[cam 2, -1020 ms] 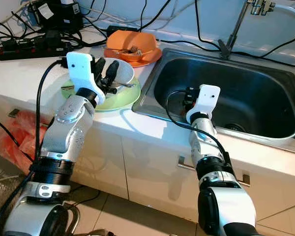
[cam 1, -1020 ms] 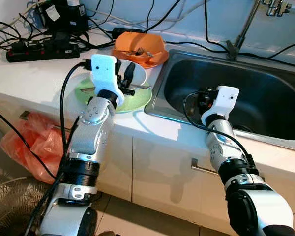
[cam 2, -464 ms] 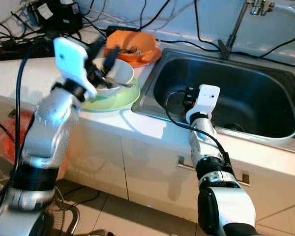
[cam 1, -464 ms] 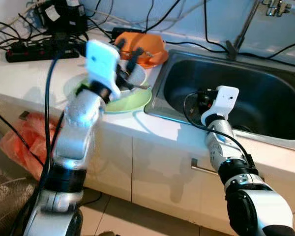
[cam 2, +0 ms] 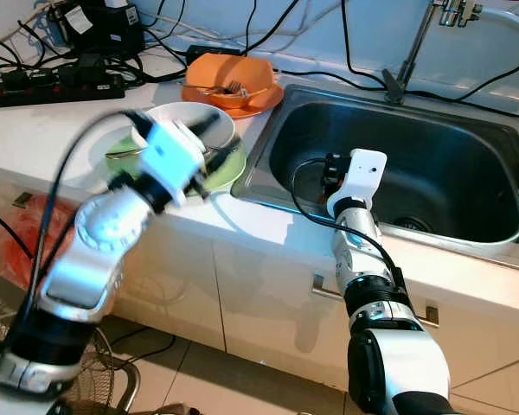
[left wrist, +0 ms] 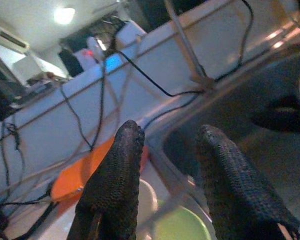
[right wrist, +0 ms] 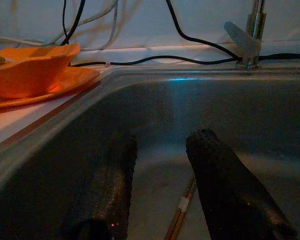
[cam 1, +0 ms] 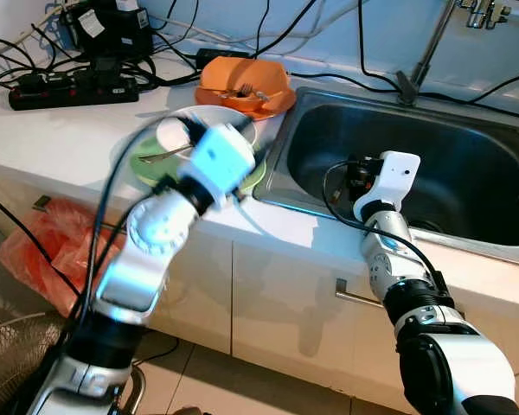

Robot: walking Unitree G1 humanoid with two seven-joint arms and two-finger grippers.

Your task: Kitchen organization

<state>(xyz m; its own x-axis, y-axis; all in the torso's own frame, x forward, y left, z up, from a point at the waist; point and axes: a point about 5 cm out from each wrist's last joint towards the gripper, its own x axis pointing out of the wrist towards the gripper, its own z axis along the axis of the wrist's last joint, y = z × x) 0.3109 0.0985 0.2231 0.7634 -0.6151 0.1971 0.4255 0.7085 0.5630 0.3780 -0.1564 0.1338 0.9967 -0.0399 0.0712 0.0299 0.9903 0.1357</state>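
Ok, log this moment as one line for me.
left gripper: open, blurred, over white bowl on green plate | right gripper: open, inside sink | orange dishes: on counter

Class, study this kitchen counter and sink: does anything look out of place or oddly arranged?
Yes. A power strip and a tangle of cables lie on the counter close to the sink, an odd spot near water. Chopsticks lie loose on the sink floor.
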